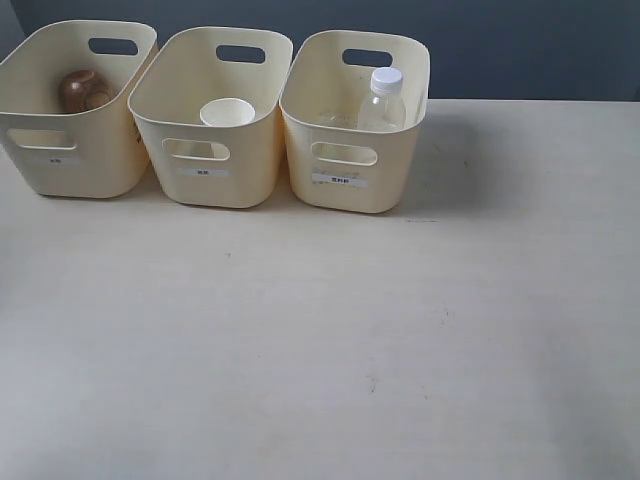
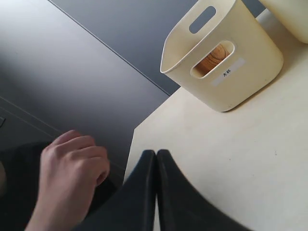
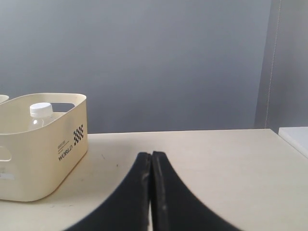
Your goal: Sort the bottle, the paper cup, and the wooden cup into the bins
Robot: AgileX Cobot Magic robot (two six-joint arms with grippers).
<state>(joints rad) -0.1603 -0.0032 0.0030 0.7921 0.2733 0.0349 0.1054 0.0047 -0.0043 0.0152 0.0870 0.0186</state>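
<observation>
Three cream-yellow bins stand in a row at the back of the table. The wooden cup (image 1: 84, 90) lies in the left bin (image 1: 70, 165); its grain shows through that bin's handle cutout (image 2: 211, 60). Inside the middle bin (image 1: 205, 185) stands the white paper cup (image 1: 227, 112). The clear bottle (image 1: 383, 100) with its white cap is upright in the right bin (image 1: 345, 190), also seen as the bottle (image 3: 39, 114) in the right wrist view. My left gripper (image 2: 156, 153) is shut and empty near the table's corner. My right gripper (image 3: 151, 155) is shut and empty over bare table. Neither gripper shows in the exterior view.
A person's hand (image 2: 67, 183) is beside the left gripper, off the table edge (image 2: 137, 137). A grey wall (image 3: 168, 57) rises behind the table. The right bin (image 3: 43, 159) stands to one side of the right gripper.
</observation>
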